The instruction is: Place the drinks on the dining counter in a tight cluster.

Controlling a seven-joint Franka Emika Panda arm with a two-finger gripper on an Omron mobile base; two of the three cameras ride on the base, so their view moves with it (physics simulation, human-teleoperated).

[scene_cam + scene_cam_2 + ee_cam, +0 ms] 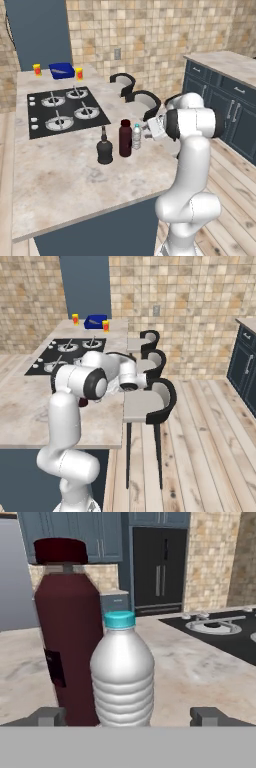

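Tool (128,716) spread wide and released around the upright water bottle (122,672), dark-red bottle (67,627) touching beside it and partly hidden, black bottle (104,147) close by, all on bench (65,170) near cooktop (62,110)

No text can be read anywhere; the dark label patch on the dark-red bottle (65,642) has faint marks too small to read.
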